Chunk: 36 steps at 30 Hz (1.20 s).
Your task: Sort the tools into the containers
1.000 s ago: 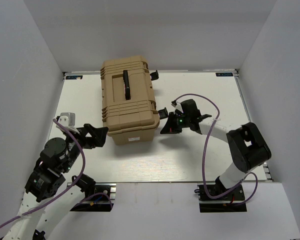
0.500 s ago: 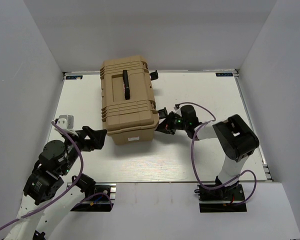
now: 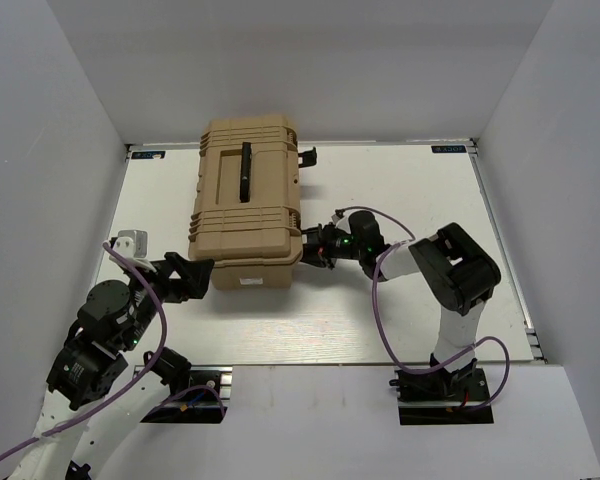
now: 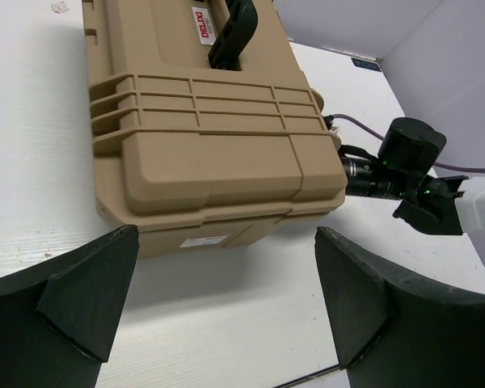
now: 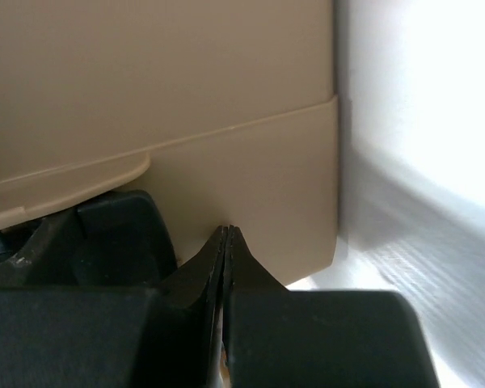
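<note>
Top external view, closed tan case [image 3: 245, 205] by the table's [image 3: 410, 190] far edge, my right gripper [image 3: 315, 250] pinched shut at its right wall, my left gripper [image 3: 198, 275] spread wide, empty, near its front-left corner.

Closed tan case [image 3: 250, 215] lies about square on the white table [image 3: 410, 180].

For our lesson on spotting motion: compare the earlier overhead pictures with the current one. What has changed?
The right gripper, shut, reached left against the right side of the tan case, and the case's near end swung left. The left gripper stayed open, almost in place by the case's near-left corner, holding nothing.
</note>
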Motion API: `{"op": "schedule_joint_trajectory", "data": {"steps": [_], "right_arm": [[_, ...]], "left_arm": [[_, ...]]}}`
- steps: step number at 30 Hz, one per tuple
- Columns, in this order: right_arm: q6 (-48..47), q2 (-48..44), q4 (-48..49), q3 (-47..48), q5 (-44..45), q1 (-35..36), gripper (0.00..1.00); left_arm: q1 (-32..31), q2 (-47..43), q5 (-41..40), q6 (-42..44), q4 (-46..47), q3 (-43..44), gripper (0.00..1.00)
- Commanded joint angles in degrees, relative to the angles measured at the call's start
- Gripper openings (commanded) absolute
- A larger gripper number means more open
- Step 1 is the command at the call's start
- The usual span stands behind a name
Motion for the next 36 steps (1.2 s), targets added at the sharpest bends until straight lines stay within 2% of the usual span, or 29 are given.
{"op": "schedule_joint_trajectory", "data": {"steps": [1,6,9,12,13,14,15,16,19,20,21,23,24,25,29,30,36], "right_arm": [[1.79,0.3,5.38,2.7,-3.0,1.79,0.0],[-1.79,-2.77,1.35,0.78,-1.6,0.3,0.0],[-8.29,-7.24,-6.9,-0.54,0.15,-4.16,0.0],[-19.43,-12.95,-24.7,1.65,4.36,-6.81,0.0],[-25.92,-13.75,-29.03,4.18,5.68,-9.26,0.0],[-29.46,-14.46,-37.42,5.77,9.09,-9.89,0.0],[-39.07,-15.94,-46.21,9.26,12.6,-11.03,0.0],[-42.04,-16.57,-51.87,12.87,14.82,-11.74,0.0],[-50.93,-18.94,-59.73,18.61,18.61,-13.76,0.0],[-52.42,-19.21,-65.05,19.66,19.57,-14.46,0.09],[-55.13,-20.52,-66.85,22.37,20.28,-14.82,0.23],[-61.02,-21.66,-72.71,23.88,21.07,-15.61,0.36],[-64.44,-22.54,-74.23,25.8,22.03,-15.96,0.78],[-69.44,-23.86,-76.08,26.35,22.04,-15.62,0.91],[-74.13,-27.47,-82.15,30.82,28.28,-16.05,0.91],[-74.67,-28.6,-83.64,31.18,32.46,-16.05,0.91],[-83.54,-39.94,-83.66,27.68,32.78,-16.05,0.91]], "left_arm": [[-0.02,0.4,-0.34,-0.43,-0.09,0.52,1.0],[-0.02,0.4,-0.34,-0.43,-0.09,1.04,1.0],[-0.02,1.01,-0.34,0.17,-0.09,1.57,1.0],[-0.02,2.5,0.97,1.32,1.75,1.58,1.0],[-0.02,3.12,1.5,1.32,2.28,1.58,1.0],[-0.02,4.69,2.89,2.19,2.29,1.58,1.0],[-0.02,5.58,3.6,3.33,3.85,1.58,1.0],[-0.02,6.45,5.44,4.13,4.48,1.58,1.0],[-0.02,9.8,9.04,7.03,6.5,1.58,1.0],[-0.02,10.5,9.93,7.82,7.03,1.58,1.0],[-0.02,11.55,10.81,8.52,8.16,1.58,1.0],[-0.02,12.09,12.83,10.54,9.22,2.1,1.0],[-0.02,13.48,13.88,11.86,9.75,2.89,1.0],[-0.02,14.02,13.89,12.74,10.37,2.89,1.0],[-0.63,17.26,15.74,17.39,10.9,5.35,1.0],[-0.64,17.88,15.74,18.19,10.9,6.14,1.0],[-1.16,18.59,20.21,21.45,14.58,6.67,1.0]]}}
